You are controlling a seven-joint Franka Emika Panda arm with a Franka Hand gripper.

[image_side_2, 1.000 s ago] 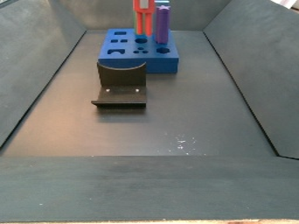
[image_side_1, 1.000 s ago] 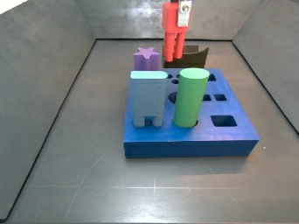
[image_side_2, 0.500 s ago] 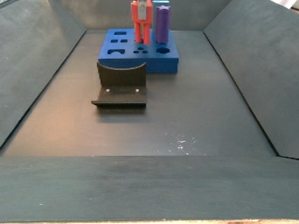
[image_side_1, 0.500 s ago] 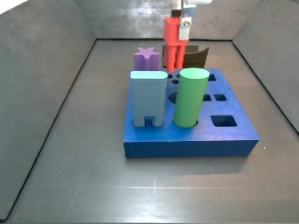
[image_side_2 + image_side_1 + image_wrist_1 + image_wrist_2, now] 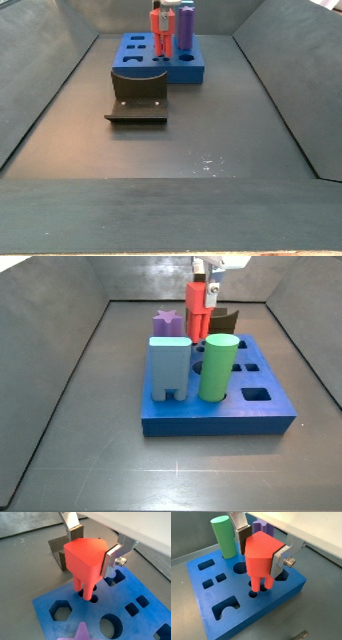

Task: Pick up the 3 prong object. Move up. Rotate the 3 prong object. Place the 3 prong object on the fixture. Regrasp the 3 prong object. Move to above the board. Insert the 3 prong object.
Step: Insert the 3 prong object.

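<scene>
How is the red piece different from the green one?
The red piece is a blocky shape with prongs underneath, while the green piece is a round cylinder. The tool grips the red piece, and nothing touches the green one. In both wrist views the red piece's prongs are still above the holes in the board, while the green piece already stands in its hole. Both stand upright over the blue board.
</scene>
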